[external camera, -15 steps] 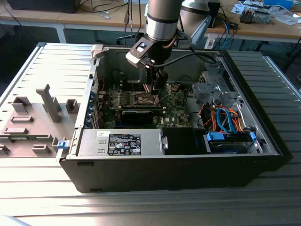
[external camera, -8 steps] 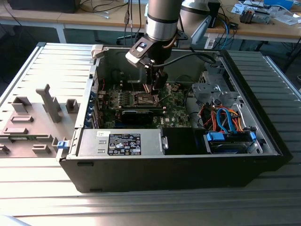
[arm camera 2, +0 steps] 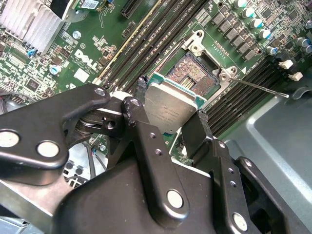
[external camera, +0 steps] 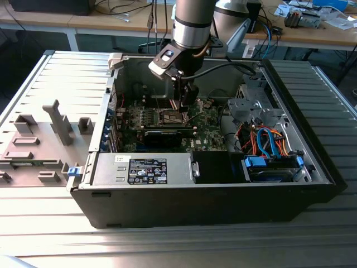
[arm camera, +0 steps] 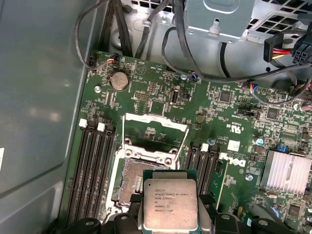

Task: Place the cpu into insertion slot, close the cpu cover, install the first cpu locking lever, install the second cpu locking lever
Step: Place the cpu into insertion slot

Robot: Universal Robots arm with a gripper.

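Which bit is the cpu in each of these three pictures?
Exterior view: too small to make out; the hand hangs over the green board.
Second wrist view: the cpu is gripped between the hand's black fingers, beside the insertion slot.
First wrist view: the cpu, silver face showing, partly covers the insertion slot.
Shared landmark: the insertion slot, under the hand in the exterior view.
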